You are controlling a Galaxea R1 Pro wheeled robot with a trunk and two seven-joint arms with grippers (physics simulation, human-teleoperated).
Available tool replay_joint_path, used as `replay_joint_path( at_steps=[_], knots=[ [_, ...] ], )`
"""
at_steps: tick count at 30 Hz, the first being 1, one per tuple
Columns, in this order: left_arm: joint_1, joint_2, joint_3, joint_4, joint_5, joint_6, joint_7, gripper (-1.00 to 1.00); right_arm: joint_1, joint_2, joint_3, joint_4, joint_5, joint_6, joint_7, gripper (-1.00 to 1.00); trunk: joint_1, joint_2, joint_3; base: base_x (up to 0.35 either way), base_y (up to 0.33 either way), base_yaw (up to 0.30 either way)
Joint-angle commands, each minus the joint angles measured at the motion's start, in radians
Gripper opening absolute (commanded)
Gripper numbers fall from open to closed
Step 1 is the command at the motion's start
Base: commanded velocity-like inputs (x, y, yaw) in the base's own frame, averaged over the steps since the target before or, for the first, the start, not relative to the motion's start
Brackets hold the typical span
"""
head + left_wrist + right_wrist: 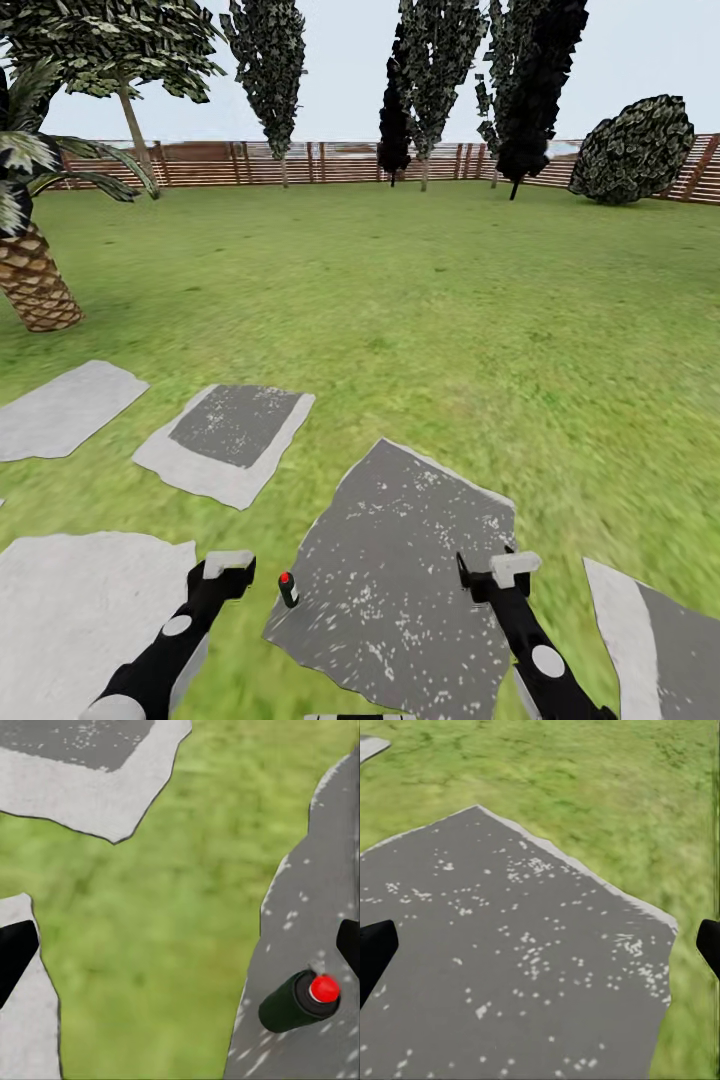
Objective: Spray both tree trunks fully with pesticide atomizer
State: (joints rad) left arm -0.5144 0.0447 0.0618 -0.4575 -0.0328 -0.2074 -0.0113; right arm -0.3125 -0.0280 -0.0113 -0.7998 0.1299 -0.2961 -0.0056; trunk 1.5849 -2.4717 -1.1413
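Grabbing the atomizer [298, 1001] round its hard, light body looks easiest; both grippers' fingers [15, 956] are spread apart.

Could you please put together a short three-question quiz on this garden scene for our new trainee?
1. True or false: the atomizer is already held by the left gripper.
2. Which surface does the atomizer stand on? A) bare lawn B) the edge of a dark grey paving slab C) the wooden fence
3. Fill in: the atomizer's cap is coloured ____.

Key
1. False: it stands free on the ground, beside the left gripper, whose fingers are spread apart; the right gripper is open too.
2. B: the left wrist view shows the dark green can on the slab close to the grass.
3. Red.
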Motion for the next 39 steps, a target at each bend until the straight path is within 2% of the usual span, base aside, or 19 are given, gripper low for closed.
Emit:
replay_joint_path(
  at_steps=[1,4,8,10,12,18,28,31,34,39],
  knots=[
    [-0.002,-0.001,-0.001,0.000,-0.009,-0.003,-0.001,1.00,-0.001,0.000,-0.004,0.000,0.009,-0.003,-0.001,1.00,0.000,0.000,-0.001,0.000,0.000,0.000],
    [-0.006,-0.001,-0.039,0.003,-0.048,-0.004,0.006,1.00,-0.004,-0.003,-0.015,-0.001,0.009,-0.002,0.001,1.00,0.000,0.000,-0.001,0.000,0.000,0.000],
    [-0.006,-0.002,-0.055,0.002,-0.057,-0.007,0.005,1.00,-0.005,-0.003,-0.017,-0.004,0.010,-0.003,0.001,1.00,0.000,0.000,-0.001,0.000,0.000,0.000],
    [-0.005,-0.002,-0.058,0.002,-0.057,-0.009,0.001,1.00,-0.005,-0.003,-0.017,-0.004,0.010,-0.004,0.001,1.00,0.007,-0.014,-0.007,0.000,0.000,0.000],
    [-0.004,-0.003,-0.058,0.007,-0.056,-0.010,0.000,1.00,-0.005,-0.003,-0.018,-0.005,0.010,-0.005,0.001,1.00,0.015,-0.028,-0.013,0.000,0.000,0.000],
    [-0.005,-0.005,-0.059,0.008,-0.054,-0.012,0.000,1.00,-0.005,-0.004,-0.018,-0.004,0.010,-0.006,0.001,1.00,0.018,-0.030,-0.037,0.000,0.000,0.000],
    [-0.013,-0.045,-0.056,-0.013,-0.052,-0.015,0.012,1.00,-0.005,-0.004,-0.016,-0.004,0.010,-0.008,0.001,1.00,0.018,-0.030,-0.038,0.022,-0.031,0.000],
    [-0.012,-0.067,-0.052,-0.012,-0.052,-0.016,0.015,1.00,-0.005,-0.004,-0.016,-0.004,0.010,-0.008,0.001,1.00,0.018,-0.030,-0.038,0.109,-0.224,0.082],
    [-0.011,-0.074,-0.050,-0.011,-0.053,-0.016,0.016,1.00,-0.005,-0.004,-0.016,-0.004,0.011,-0.008,0.001,1.00,0.018,-0.030,-0.039,0.097,-0.254,0.195],
    [-0.010,-0.072,-0.050,-0.010,-0.053,-0.015,0.016,1.00,-0.005,-0.004,-0.017,-0.003,0.011,-0.008,0.001,1.00,0.018,-0.030,-0.041,0.088,-0.266,0.252]
  ],
)
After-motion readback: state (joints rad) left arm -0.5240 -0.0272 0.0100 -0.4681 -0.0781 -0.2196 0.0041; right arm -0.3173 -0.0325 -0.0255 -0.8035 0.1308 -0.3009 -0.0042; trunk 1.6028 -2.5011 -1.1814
